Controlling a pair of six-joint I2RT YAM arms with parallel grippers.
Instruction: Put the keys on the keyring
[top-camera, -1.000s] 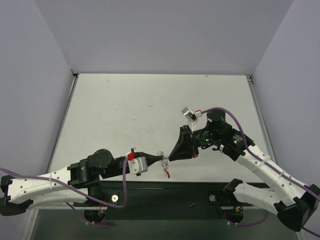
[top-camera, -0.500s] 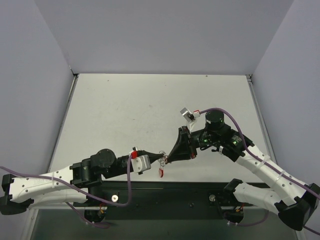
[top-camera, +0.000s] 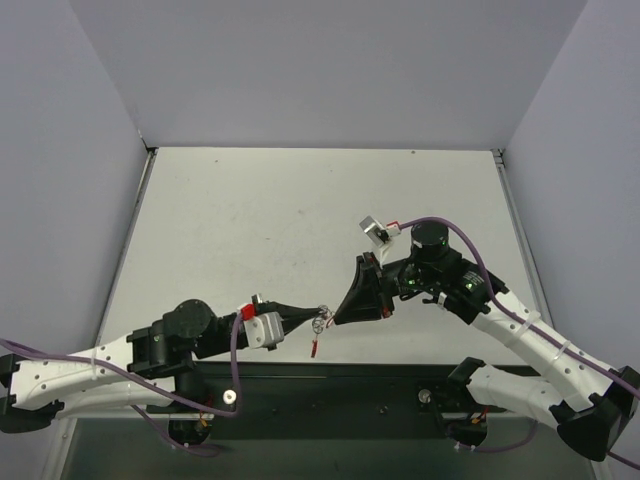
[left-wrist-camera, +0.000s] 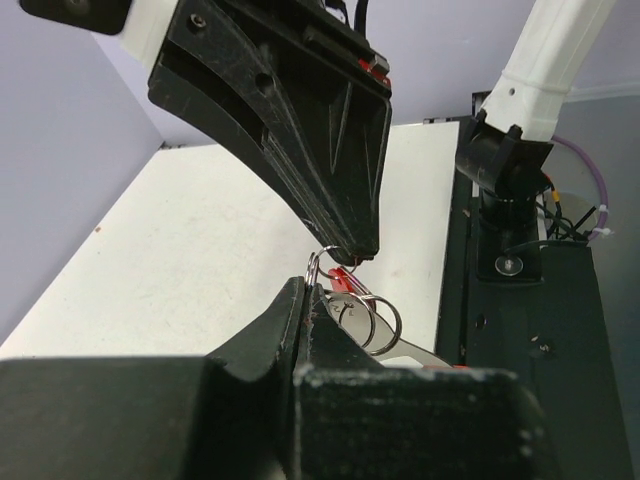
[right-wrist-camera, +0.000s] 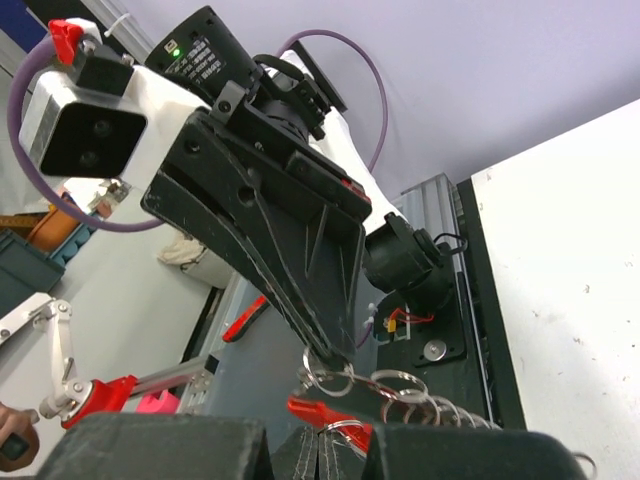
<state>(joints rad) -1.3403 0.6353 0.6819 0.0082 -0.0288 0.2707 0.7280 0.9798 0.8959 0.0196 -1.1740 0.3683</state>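
The keyring hangs in the air between both grippers near the table's front edge. Its red curved clip (top-camera: 314, 347) dangles below a bunch of thin silver rings (top-camera: 322, 320). My left gripper (top-camera: 319, 318) is shut on one silver ring (left-wrist-camera: 314, 268), with the red clip (left-wrist-camera: 346, 279) and more rings (left-wrist-camera: 378, 320) just beyond its tips. My right gripper (top-camera: 338, 318) meets it tip to tip and is shut on another ring above the red clip (right-wrist-camera: 325, 413). I cannot tell the keys apart from the bundle in any view.
The white table (top-camera: 300, 220) stretches away behind the grippers, with grey walls on three sides. A black base rail (top-camera: 330, 385) with both arm mounts runs along the near edge, just in front of the hanging clip.
The left arm has shifted slightly and rolled its wrist. The red clip has swung left under the rings. Both grippers stay shut, tip to tip.
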